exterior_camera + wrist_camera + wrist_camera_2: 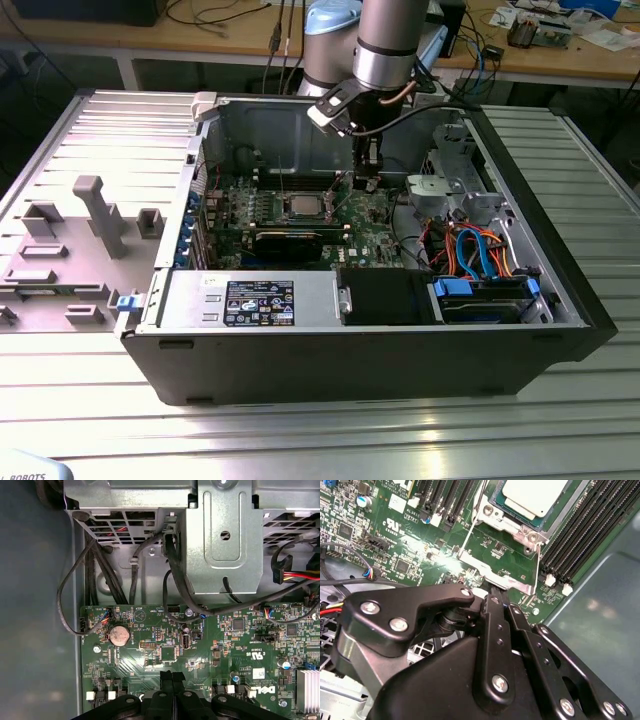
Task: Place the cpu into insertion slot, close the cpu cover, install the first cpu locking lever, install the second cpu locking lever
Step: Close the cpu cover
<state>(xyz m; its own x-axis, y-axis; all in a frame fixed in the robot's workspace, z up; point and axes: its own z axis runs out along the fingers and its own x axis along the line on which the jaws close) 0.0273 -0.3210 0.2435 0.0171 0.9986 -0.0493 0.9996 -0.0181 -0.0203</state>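
Inside the open computer case (pixel 400 360), which lies on a ribbed metal table (pixel 320 435), the gripper (pixel 368 183) hangs low over the green motherboard (pixel 375 235), just to the exterior view's right of the insertion slot (pixel 286 209). In the first wrist view its 2 black fingers (pixel 167 680) are pressed together with no gap at the tips, and nothing shows between them. The cpu (pixel 305 206) sits in the slot, pale silver top upward. In the second wrist view the cpu cover (pixel 517 526) appears to lie flat as a silver frame around the chip. 2 thin wire levers run along the frame's edges, close to the fingertips; whether they are latched cannot be told. Long black memory slots (pixel 580 535) run beside the socket. The first wrist view shows a coin cell (pixel 119 635) on the board and a grey metal drive cage (pixel 220 540) beyond the board's edge, with black cables trailing across. On the table at the exterior view's left of the case stands a grey fixture tray (pixel 70 250).
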